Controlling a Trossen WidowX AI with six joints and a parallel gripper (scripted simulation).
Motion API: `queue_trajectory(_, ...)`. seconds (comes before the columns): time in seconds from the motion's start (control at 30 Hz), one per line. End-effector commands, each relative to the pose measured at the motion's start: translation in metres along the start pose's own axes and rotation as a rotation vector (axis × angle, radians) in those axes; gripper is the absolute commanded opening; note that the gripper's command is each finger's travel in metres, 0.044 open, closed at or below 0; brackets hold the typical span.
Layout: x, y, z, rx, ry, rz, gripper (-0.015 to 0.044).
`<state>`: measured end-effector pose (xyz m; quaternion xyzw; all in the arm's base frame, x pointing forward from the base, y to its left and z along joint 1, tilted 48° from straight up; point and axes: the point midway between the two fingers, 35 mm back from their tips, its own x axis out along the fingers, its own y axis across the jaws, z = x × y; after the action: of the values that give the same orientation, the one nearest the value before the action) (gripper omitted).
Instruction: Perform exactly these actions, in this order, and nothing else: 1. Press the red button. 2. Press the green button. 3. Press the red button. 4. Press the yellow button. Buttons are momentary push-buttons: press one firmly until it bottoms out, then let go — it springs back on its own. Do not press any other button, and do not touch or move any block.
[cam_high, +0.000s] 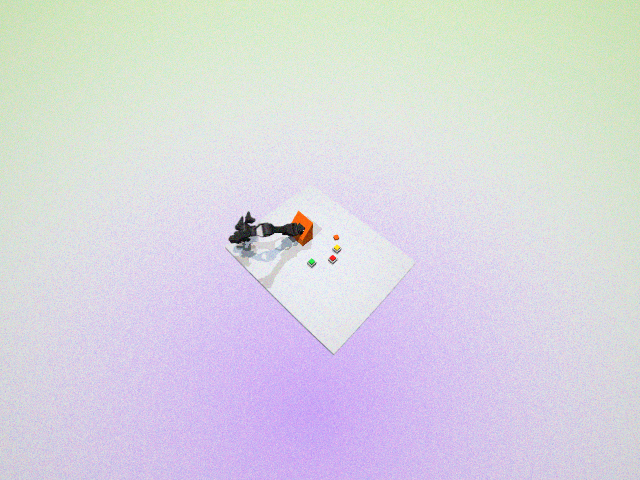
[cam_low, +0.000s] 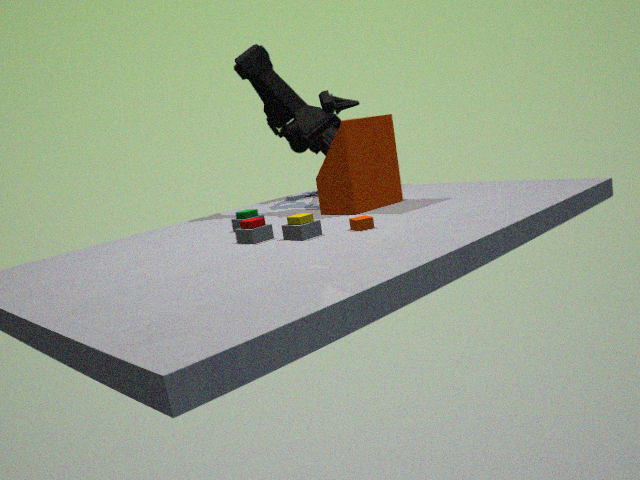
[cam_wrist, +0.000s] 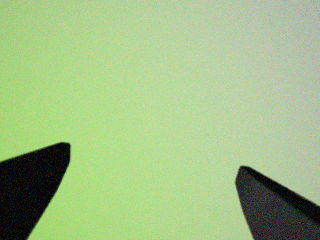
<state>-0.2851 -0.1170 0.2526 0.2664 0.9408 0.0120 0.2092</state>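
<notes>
The red button (cam_high: 332, 258) (cam_low: 252, 223) stands on a grey base, its cap raised. The green button (cam_high: 311, 261) (cam_low: 247, 212) is partly hidden behind it in the exterior view. The yellow button (cam_high: 337, 248) (cam_low: 300, 219) stands beside the red one, cap raised. A small orange block (cam_high: 336, 237) (cam_low: 361, 223) lies near the yellow button. My gripper (cam_high: 244, 214) (cam_wrist: 156, 162) is open and empty, raised at the left side of the top view's table, far from all the buttons. The wrist view shows only background between its wide-set fingers.
A large orange box-like body (cam_high: 299, 219) (cam_low: 372, 165) stands at the arm's base, behind the buttons in the exterior view. The table (cam_high: 336, 320) (cam_low: 206, 310) ends in open edges. The arm casts shadows near its left corner in the top view.
</notes>
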Motion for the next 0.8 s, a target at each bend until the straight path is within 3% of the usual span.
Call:
queue_trajectory(0.0, -0.035, -0.027, 0.01, 0.154, -0.037, -0.165, 0.04)
queue_trajectory(0.37, -0.171, -0.076, 0.051, 0.594, -0.362, -0.618, 0.04)
queue_trajectory(0.77, -0.332, -0.048, 0.104, 0.871, -1.028, -0.859, 0.04)
